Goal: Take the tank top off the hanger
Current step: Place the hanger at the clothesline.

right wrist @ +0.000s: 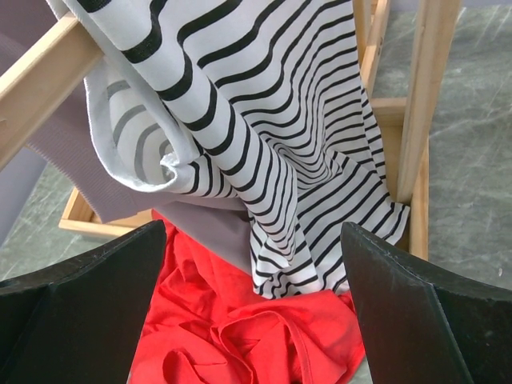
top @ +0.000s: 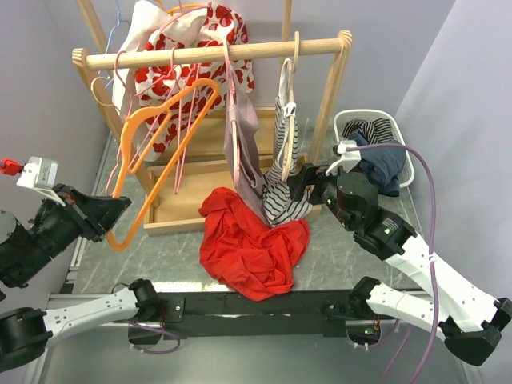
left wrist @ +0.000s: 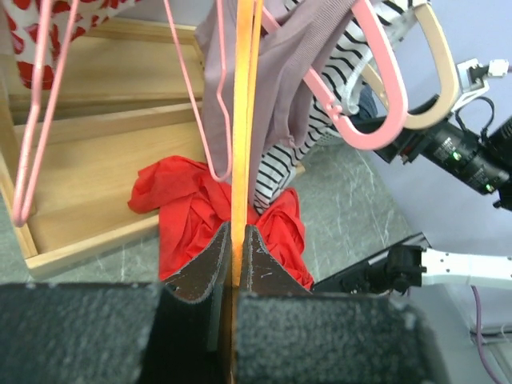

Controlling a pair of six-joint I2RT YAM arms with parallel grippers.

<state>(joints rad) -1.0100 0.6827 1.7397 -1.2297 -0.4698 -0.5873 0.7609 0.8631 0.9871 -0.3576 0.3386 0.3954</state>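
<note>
Left gripper [left wrist: 238, 232]: pressed together on the orange hanger [left wrist: 244, 120], pinching its thin bar and holding it out to the side of the rack [top: 216, 52], so the hanger stays steady
Orange hanger: bare, nothing draped on it
Red tank top [top: 252, 244]: crumpled on the tabletop [top: 340, 256] just in front of the rack, apart from the hanger; by my read it's off, the task is about done
Right gripper [right wrist: 252, 240]: spread wide, pinching nothing, facing the striped garment [right wrist: 264, 144] that hangs off a wooden hanger [top: 286, 120]
Watch: the striped hem touches the red cloth, so a tug there could drag both
</note>
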